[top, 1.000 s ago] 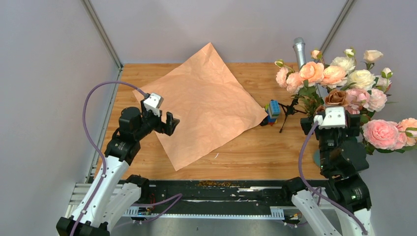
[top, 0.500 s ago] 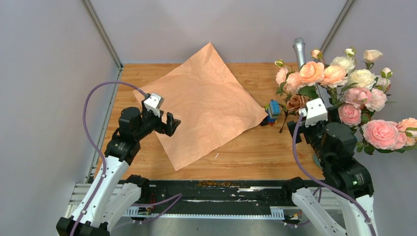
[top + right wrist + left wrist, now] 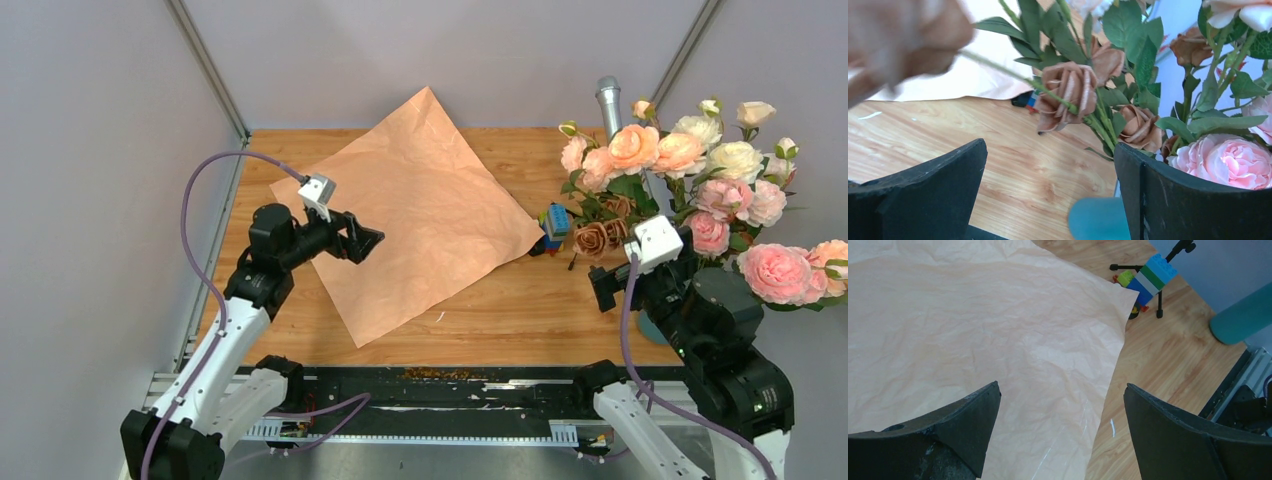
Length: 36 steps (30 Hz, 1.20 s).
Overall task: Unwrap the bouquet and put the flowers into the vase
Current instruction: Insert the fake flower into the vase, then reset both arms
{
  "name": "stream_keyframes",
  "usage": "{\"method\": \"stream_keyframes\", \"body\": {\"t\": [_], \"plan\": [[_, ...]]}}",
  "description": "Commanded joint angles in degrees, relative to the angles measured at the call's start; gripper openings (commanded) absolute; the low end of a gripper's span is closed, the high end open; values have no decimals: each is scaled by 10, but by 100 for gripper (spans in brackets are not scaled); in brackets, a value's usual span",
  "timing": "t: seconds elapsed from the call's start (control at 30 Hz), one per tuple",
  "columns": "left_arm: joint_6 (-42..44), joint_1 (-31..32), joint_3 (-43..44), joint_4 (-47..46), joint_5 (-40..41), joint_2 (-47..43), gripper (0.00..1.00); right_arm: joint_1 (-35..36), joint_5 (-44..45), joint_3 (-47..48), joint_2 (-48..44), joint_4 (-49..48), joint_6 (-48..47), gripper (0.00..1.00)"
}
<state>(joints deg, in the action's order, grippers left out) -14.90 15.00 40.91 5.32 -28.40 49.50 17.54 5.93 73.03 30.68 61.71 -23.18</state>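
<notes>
The table (image 3: 500,310) is light brown wood with thin lines running along it. Plain grey walls stand close on three sides: the back wall (image 3: 440,50), the left wall (image 3: 90,200) and the right wall (image 3: 800,50). Thin metal posts (image 3: 205,65) go up in the far corners. A black strip (image 3: 450,395) runs along the near edge. The light is soft and even all over.

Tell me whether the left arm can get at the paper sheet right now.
Probably yes. The left gripper hangs open well above the paper sheet, which lies flat on the table, and nothing sits between them.
</notes>
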Motion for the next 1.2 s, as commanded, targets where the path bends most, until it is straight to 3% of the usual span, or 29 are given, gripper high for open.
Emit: {"method": "stream_keyframes", "body": {"t": [0.0, 0.3, 0.6, 0.87, 1.17], "plan": [[18, 2, 36, 7, 7, -15, 100, -1, -100, 39, -27, 13, -2, 100], [15, 2, 36, 33, 84, -60, 100, -1, -214, 87, -50, -49, -9, 100], [8, -1, 107, 125, 329, -70, 100, -1, -88, 141, 71, -217, 137, 100], [33, -1, 154, 162, 499, -91, 100, -1, -44, 114, 136, -379, 168, 100], [78, -1, 139, 158, 549, -139, 100, -1, 18, 69, 153, -433, 174, 100]]}}
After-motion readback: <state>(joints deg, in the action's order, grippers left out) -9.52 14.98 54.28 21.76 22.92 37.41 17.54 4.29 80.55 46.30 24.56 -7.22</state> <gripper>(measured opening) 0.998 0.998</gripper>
